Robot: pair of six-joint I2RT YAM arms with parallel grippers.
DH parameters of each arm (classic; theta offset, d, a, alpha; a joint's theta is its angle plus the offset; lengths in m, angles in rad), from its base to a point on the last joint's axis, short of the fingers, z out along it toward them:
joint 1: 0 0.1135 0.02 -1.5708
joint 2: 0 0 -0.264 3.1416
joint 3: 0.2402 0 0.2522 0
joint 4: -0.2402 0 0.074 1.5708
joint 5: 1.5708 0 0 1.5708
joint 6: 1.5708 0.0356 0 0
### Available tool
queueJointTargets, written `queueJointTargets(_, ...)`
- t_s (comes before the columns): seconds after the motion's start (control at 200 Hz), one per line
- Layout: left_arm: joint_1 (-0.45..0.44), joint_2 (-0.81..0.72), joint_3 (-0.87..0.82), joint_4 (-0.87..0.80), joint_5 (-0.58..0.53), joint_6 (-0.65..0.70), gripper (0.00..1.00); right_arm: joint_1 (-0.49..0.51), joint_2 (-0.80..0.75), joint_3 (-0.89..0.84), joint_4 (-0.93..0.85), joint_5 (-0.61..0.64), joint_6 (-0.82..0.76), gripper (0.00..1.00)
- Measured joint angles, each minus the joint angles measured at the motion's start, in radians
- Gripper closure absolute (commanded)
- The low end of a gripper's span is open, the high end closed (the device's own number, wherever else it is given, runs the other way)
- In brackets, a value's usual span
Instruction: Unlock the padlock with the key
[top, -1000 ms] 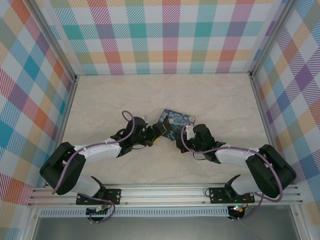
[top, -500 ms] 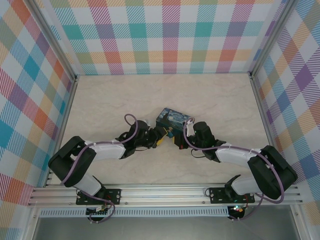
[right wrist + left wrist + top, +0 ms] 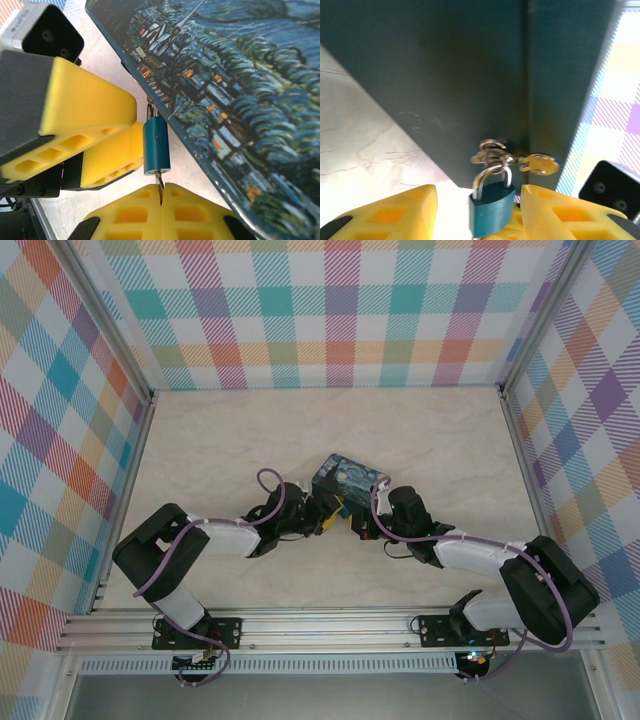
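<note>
Right wrist: right pincer (image 3: 161,194) is pressed together on the key (image 3: 160,181), blade pointing up into the bottom of the padlock (image 3: 156,146). Tip is at the keyway; I can't tell how deep it sits. Padlock hangs at the edge of the box (image 3: 240,100), just over the bench (image 3: 102,35).

Left wrist: left pincer (image 3: 477,200) is apart, one finger on each side of the padlock body. Gaps show on both sides, so I read it as bracketing, not gripping. Shackle (image 3: 492,175) is closed through the hasp (image 3: 490,152).

Progress, my read: the key is in hand and lined up with the lock, so roughly halfway. Left to do: steady the body, seat the key fully, turn it, get the shackle to pop.

Box is shut and locked, so I can't see what's inside. Nothing sits on top of it.
</note>
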Motion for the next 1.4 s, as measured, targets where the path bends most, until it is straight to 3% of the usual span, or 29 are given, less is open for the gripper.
queueJointTargets(0.18,-0.014,0.029,0.005,0.024,0.000,-0.018,0.55,0.000,0.000,-0.009,-0.001,-0.010,0.034,0.98)
queueJointTargets(0.695,-0.049,0.077,0.023,0.074,-0.023,-0.071,0.78,-0.001,-0.001,-0.009,-0.003,-0.016,0.112,0.97)
queueJointTargets(0.99,-0.058,0.082,0.023,0.091,-0.034,-0.080,0.84,-0.003,-0.032,-0.010,-0.037,-0.006,0.190,0.96)
queueJointTargets(1.245,-0.060,0.082,0.023,0.097,-0.044,-0.082,1.00,-0.006,-0.034,-0.010,-0.036,-0.004,0.256,0.90)
queueJointTargets(1.4,-0.063,0.082,0.023,0.097,-0.051,-0.082,1.00,-0.006,-0.039,-0.010,-0.040,-0.004,0.257,0.80)
